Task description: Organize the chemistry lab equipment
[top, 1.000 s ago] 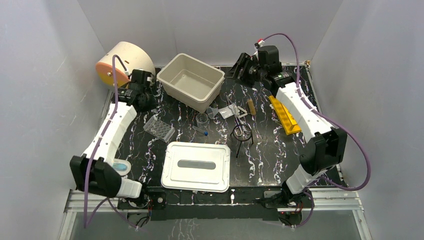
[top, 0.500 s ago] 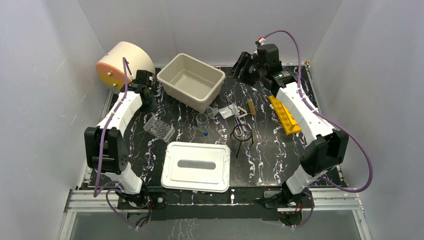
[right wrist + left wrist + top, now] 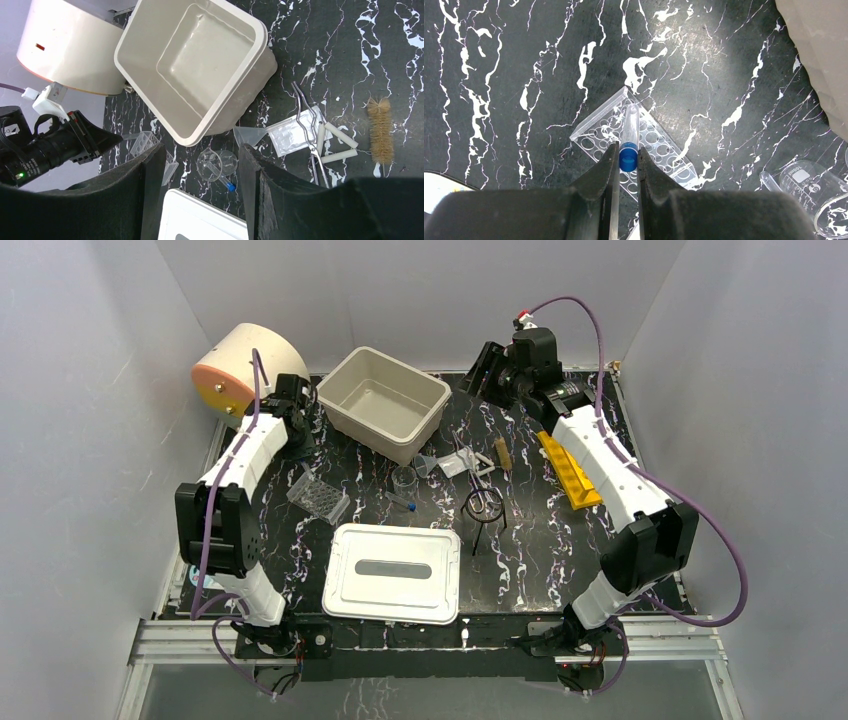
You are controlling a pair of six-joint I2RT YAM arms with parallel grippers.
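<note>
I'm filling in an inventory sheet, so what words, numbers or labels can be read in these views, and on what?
Nothing here can be quoted with confidence.
Clear beaker: white printed marking on its wall, too blurred to read.
White lid: grey strip across the middle, no lettering visible.
Cream cylinder: small red mark, no legible characters.

Beaker (image 3: 810,184): blurred white print, perhaps "100ml", too small to confirm.

Bright even light; left tool (image 3: 627,148) slightly blurred.
</note>
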